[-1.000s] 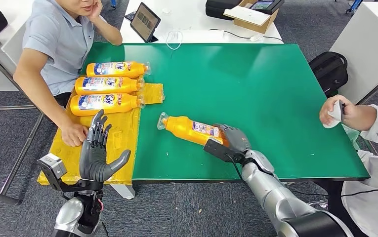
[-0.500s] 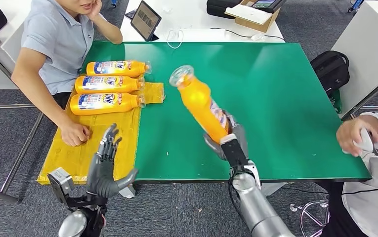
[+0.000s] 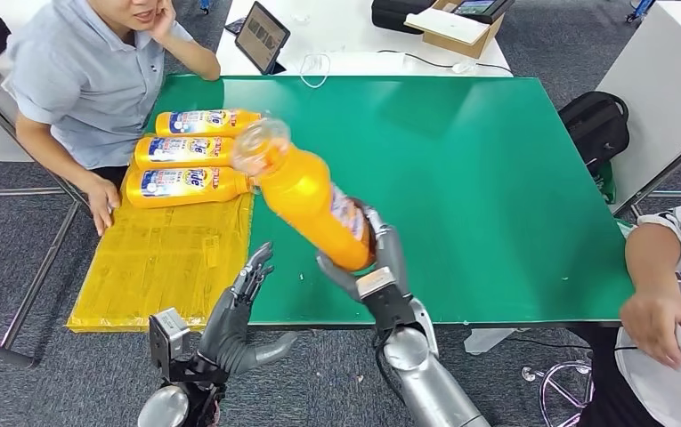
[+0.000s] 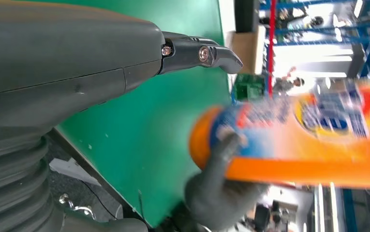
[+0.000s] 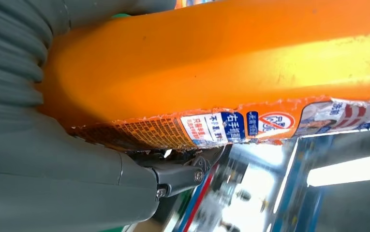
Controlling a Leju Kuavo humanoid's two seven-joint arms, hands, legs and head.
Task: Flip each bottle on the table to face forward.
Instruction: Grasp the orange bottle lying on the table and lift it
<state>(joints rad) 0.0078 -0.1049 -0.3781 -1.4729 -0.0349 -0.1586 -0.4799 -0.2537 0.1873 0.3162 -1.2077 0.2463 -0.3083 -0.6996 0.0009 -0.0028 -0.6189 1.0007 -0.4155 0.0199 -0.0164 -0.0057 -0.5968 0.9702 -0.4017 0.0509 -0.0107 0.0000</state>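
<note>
Green table (image 3: pixel 497 178): fills head view centre. Yellow mat (image 3: pixel 167 267) at 9 o'clock edge, three bottles (image 3: pixel 190 151) lying side by side at its far end. Orange bottle (image 3: pixel 305 196): lifted off table, tilted, neck toward 11 o'clock, base gripped by right hand (image 3: pixel 374 262). Right wrist view: back label (image 5: pixel 250 123), torn edge. Left wrist view: blurred front label (image 4: pixel 335 113). Left hand (image 3: pixel 239 320): at 6 o'clock off near edge, fingers spread, holding nothing.
</note>
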